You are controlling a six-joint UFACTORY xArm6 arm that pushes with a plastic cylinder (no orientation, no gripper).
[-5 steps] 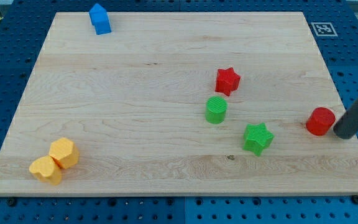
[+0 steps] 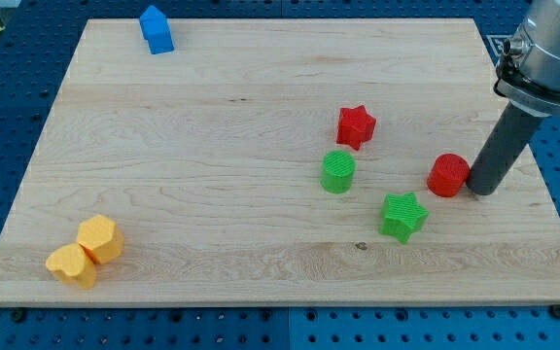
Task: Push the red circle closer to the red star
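Observation:
The red circle [image 2: 447, 175] sits on the board at the view's right. The red star [image 2: 355, 125] lies up and to its left, about a hundred pixels away. My tip [image 2: 479, 189] rests against the red circle's right side; the dark rod rises from it toward the view's upper right. A green circle [image 2: 338, 171] stands just below the red star, and a green star [image 2: 402, 216] lies below and left of the red circle.
A blue block [image 2: 156, 29] sits near the board's top left. Two yellow blocks [image 2: 86, 253] touch each other at the bottom left. The wooden board [image 2: 212, 146] ends close to the right of my tip.
My tip moved left and slightly up, pushing the red circle left toward the red star. The other blocks have not moved.

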